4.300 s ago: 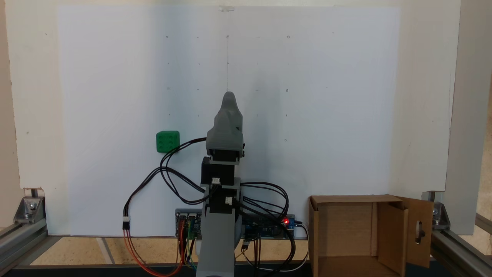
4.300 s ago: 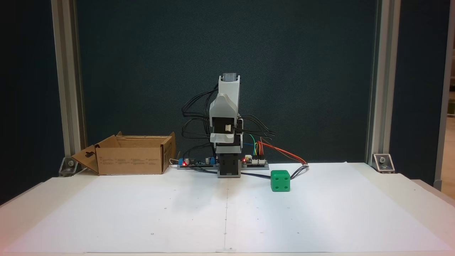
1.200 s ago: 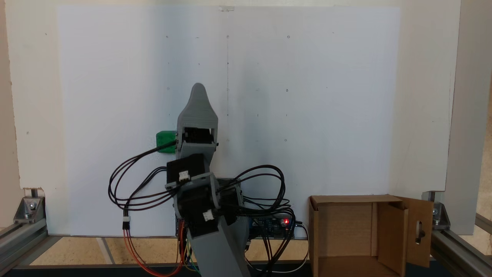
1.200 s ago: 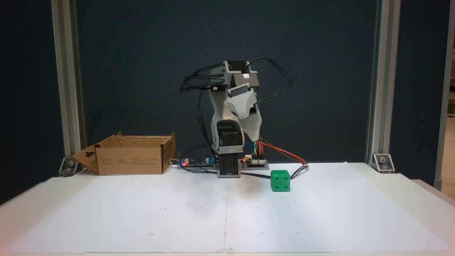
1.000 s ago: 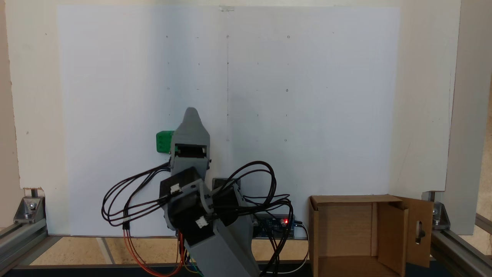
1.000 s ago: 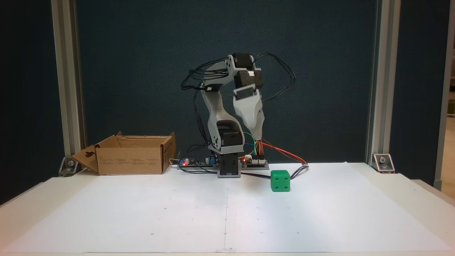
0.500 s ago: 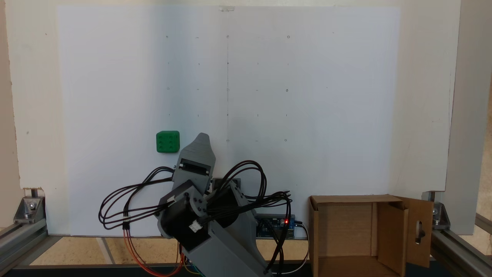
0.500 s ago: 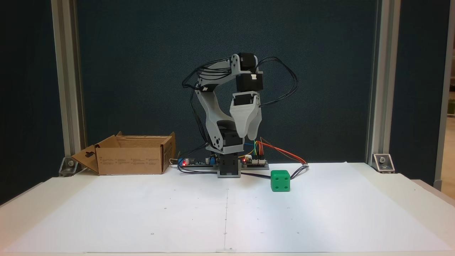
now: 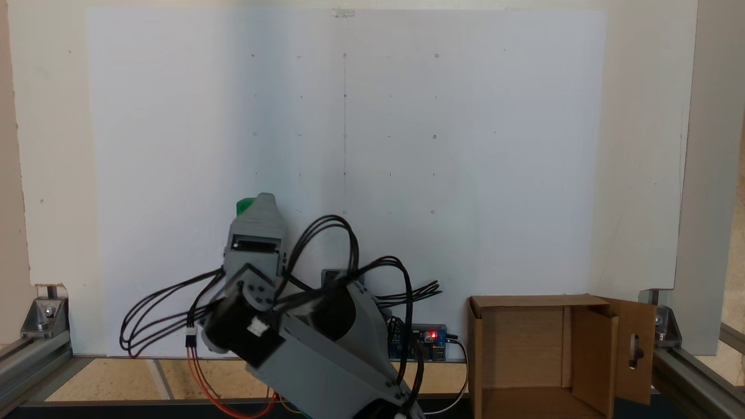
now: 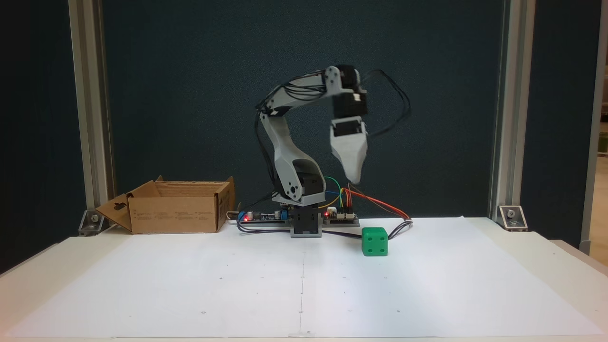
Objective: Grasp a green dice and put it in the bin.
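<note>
Fixed view from front: grey plastic gripper (image 10: pixel 354 179) hangs tip-down, high above table, well clear of green dice (image 10: pixel 375 241); jaws overlap into 1 tapered tip, blurred, so cannot tell if apart or together. Dice: small glossy cube, rounded corners, 4 dimples facing camera, sits on white paper sheet (image 10: pixel 304 289) right of arm base. Bin (image 10: pixel 173 213): brown corrugated cardboard, flaps up, far left. Other fixed view: gripper (image 9: pixel 265 198) covers most of dice (image 9: pixel 244 205).

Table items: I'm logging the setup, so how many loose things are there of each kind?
Dice: 1
Box: 1
Total: 2
</note>
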Robot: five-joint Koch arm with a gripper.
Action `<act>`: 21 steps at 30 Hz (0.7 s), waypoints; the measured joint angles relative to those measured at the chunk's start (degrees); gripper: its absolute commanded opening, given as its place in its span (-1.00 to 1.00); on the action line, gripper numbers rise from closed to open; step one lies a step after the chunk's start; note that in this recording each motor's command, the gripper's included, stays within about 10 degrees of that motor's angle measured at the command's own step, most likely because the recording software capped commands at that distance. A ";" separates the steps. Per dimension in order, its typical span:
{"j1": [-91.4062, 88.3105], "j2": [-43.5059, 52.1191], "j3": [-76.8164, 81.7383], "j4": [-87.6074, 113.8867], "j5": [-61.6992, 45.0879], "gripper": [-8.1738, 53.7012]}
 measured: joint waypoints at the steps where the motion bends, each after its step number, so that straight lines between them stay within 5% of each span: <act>1: -1.14 -1.49 0.00 -0.35 0.00 0.70; 6: -3.87 -8.35 0.00 -0.97 0.35 0.70; 21: -6.68 -7.91 8.35 -13.18 1.23 0.69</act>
